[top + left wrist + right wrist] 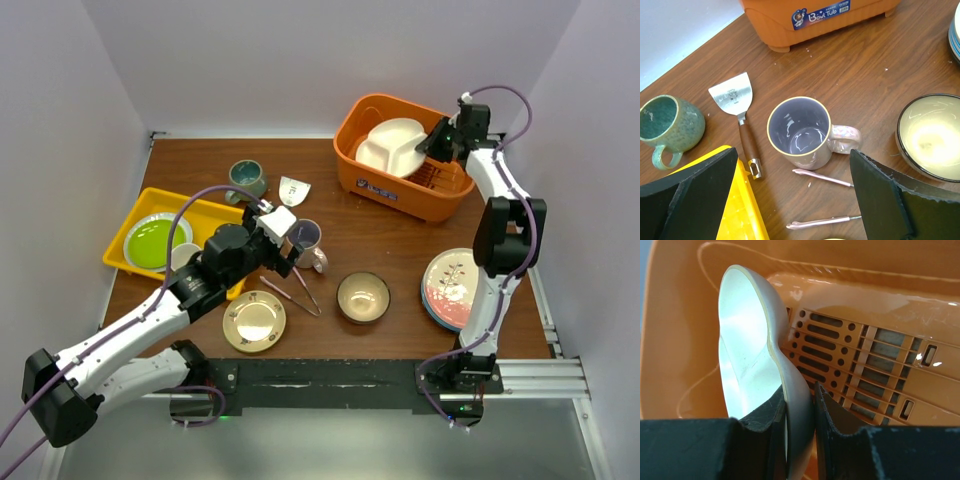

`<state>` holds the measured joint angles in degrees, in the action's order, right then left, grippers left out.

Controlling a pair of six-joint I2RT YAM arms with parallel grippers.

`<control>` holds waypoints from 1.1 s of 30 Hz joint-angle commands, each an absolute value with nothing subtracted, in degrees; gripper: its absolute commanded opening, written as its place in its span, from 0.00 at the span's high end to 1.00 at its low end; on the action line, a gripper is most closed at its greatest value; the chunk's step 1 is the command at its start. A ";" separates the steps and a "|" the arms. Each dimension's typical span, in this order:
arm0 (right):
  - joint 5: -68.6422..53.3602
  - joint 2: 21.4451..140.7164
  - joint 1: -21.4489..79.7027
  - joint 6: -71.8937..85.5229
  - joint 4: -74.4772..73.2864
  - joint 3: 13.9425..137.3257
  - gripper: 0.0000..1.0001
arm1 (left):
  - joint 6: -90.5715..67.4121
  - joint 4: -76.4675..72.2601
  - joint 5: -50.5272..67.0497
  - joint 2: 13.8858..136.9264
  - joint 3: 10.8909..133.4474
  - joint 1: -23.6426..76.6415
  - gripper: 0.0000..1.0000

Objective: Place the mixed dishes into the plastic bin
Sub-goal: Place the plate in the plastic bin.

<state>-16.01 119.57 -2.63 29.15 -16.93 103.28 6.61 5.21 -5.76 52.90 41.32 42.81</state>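
Observation:
The orange plastic bin stands at the back right. My right gripper is shut on the rim of the white divided plate and holds it tilted inside the bin; the right wrist view shows the plate pinched between the fingers above the slotted base. My left gripper is open and hovers over the lavender mug, which stands upright between the fingers in the left wrist view. A teal mug stands upright at the left.
A bronze bowl, a cream plate and a pink floral plate stack sit near the front. A yellow tray holds a lime-green plate. A metal spatula and pink tongs lie beside the lavender mug.

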 commanded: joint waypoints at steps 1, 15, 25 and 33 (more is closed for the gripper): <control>-21.27 117.68 -2.37 32.96 -4.75 104.77 0.97 | 6.15 2.64 -5.98 52.47 40.61 42.45 0.00; -20.65 124.97 -0.44 28.74 -7.73 107.58 0.61 | 6.15 2.72 -6.07 52.82 40.61 42.28 0.00; -19.87 128.93 -0.44 24.53 -12.21 111.96 0.43 | 6.24 2.72 -6.24 53.35 40.52 42.10 0.00; -14.77 129.90 -0.44 14.25 -21.53 118.30 0.34 | 6.24 2.64 -6.24 53.44 40.61 41.92 0.00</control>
<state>-16.27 132.51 -0.73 21.02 -20.53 112.36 6.61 5.23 -5.82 53.56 40.93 42.37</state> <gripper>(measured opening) 0.646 0.997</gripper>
